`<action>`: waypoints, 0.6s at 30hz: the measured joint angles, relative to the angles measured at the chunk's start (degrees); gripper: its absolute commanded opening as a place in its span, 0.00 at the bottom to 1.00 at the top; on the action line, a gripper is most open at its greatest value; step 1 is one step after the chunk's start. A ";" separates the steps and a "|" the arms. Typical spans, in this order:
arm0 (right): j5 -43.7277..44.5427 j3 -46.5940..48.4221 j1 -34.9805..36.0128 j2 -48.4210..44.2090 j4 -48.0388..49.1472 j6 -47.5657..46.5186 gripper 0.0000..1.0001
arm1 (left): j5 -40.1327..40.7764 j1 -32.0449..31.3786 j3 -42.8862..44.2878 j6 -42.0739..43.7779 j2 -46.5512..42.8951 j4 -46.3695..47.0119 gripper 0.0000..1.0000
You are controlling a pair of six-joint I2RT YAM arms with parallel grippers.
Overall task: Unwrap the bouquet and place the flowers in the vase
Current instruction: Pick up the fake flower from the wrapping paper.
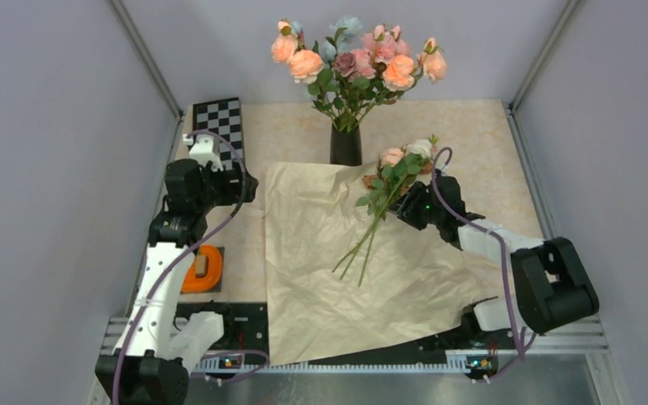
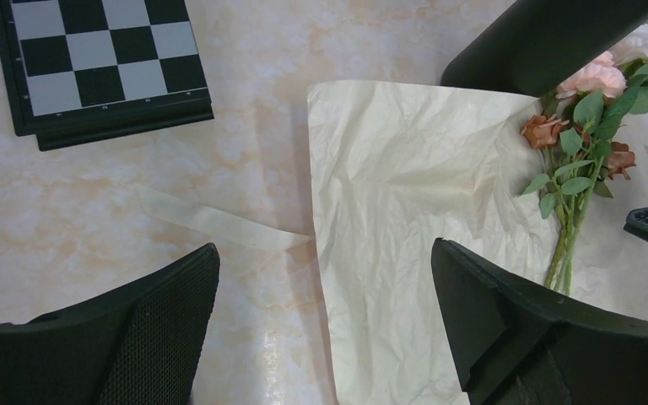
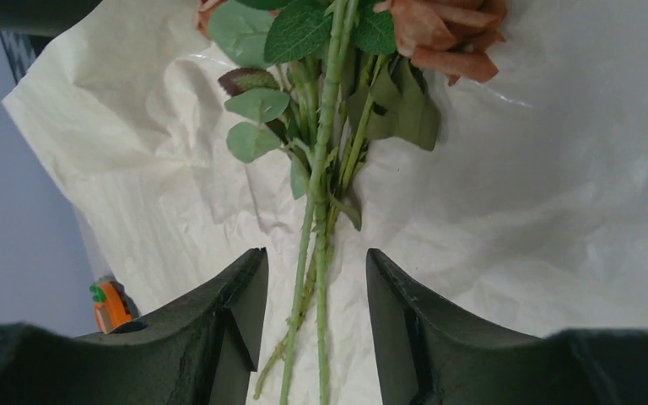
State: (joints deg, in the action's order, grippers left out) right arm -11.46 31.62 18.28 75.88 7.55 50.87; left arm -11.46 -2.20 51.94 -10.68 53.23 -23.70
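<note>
Lying on crinkled paper (image 1: 321, 278) — flowers (image 1: 386, 187) | marbled beige table (image 1: 278, 135) | grey walls (image 1: 51, 126)

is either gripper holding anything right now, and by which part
Nothing is gripped yet. The right gripper straddles the flower stems, gaps showing on both sides; the left gripper is open and empty.

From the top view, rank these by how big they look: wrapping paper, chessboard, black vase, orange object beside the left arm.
1. wrapping paper, by far the largest
2. chessboard
3. black vase and orange object: these look about alike and both are partly hidden, so they are left unranked
</note>
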 measured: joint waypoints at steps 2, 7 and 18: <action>0.42 1.22 0.22 4.15 1.88 0.26 0.44 | 0.61 0.00 -0.11 0.42 -0.63 -0.04 0.99; 0.85 4.44 0.33 12.15 5.95 0.28 0.41 | 1.70 0.00 -0.28 1.09 -1.36 -0.13 0.99; 1.64 7.04 0.33 17.07 9.29 -0.31 0.27 | 2.14 0.00 -0.66 1.64 -1.36 -0.37 0.99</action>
State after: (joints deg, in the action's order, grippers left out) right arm -9.82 38.65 18.61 92.95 16.84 50.57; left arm -9.32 -2.20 51.29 -9.04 51.88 -24.08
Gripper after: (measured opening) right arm 0.313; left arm 0.986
